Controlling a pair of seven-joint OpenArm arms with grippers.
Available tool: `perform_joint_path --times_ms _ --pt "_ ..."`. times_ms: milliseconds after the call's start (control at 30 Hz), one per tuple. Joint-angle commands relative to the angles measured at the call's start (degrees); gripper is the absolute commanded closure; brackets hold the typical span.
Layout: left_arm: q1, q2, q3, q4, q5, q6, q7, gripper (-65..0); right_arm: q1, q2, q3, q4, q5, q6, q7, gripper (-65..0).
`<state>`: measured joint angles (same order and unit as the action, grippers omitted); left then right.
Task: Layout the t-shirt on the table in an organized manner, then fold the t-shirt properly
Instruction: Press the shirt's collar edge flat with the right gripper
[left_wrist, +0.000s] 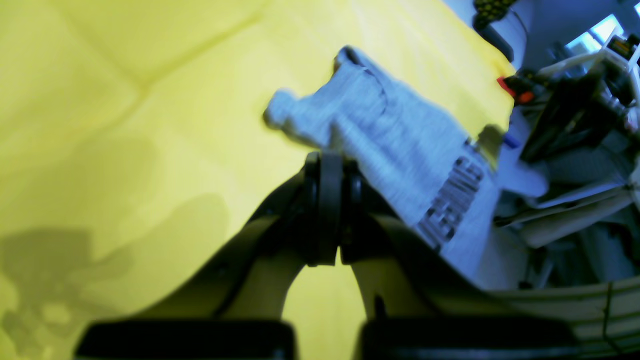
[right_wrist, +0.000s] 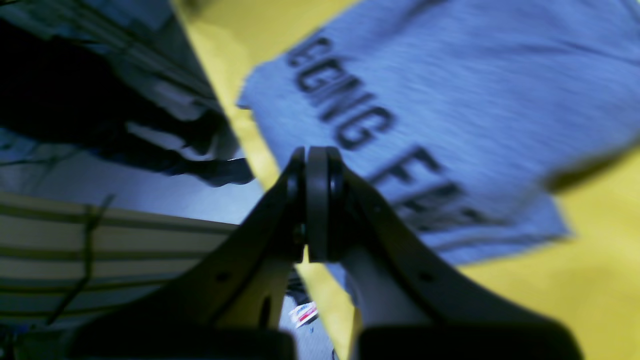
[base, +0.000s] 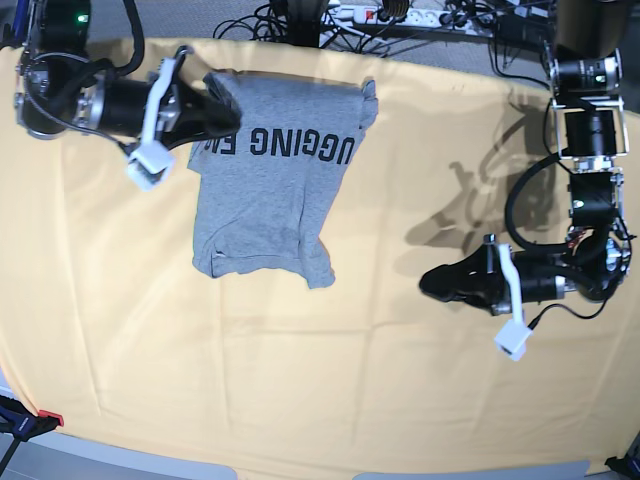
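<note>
The grey t-shirt (base: 265, 200) lies lettering-up near the far edge of the yellow table (base: 300, 380), its near end rumpled. My right gripper (base: 232, 117) is shut high above the shirt's left side. In the right wrist view its jaws (right_wrist: 316, 200) are pressed together with no cloth visible between them, and the t-shirt (right_wrist: 450, 75) lies beyond. My left gripper (base: 428, 283) is shut high over bare table, well right of the shirt. In the left wrist view this gripper (left_wrist: 327, 210) points toward the t-shirt (left_wrist: 395, 140).
Cables and a power strip (base: 400, 15) run behind the table's far edge. A red-tipped clamp (base: 45, 418) sits at the near left corner. Bare cloth (left_wrist: 125, 100) spreads in front of and to the right of the shirt.
</note>
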<state>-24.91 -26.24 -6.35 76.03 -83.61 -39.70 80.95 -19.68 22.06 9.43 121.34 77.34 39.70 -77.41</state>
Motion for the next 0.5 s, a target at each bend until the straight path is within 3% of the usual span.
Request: perform_joint_path --times_ms 0,100,333,467 --pt "-1.75 -0.15 -0.42 0.76 -1.39 -0.30 -0.95 0.0 0.28 0.59 -1.22 0.85 -0.28 0.30 0.74 0.0" --pt "-1.62 1.68 -0.42 0.76 -1.39 -0.30 -0.95 0.0 -0.02 0.44 -6.01 0.74 -6.69 0.30 0.92 0.0" --pt "-1.44 3.34 -0.42 0.76 -1.39 -0.30 -0.95 0.0 -0.79 0.48 -11.34 -0.44 -32.85 0.30 7.82 0.0" --pt "-1.44 3.37 -0.42 0.76 -0.55 -0.30 -0.95 0.0 -0.83 0.48 -11.32 -0.44 -40.41 -6.08 7.76 0.0"
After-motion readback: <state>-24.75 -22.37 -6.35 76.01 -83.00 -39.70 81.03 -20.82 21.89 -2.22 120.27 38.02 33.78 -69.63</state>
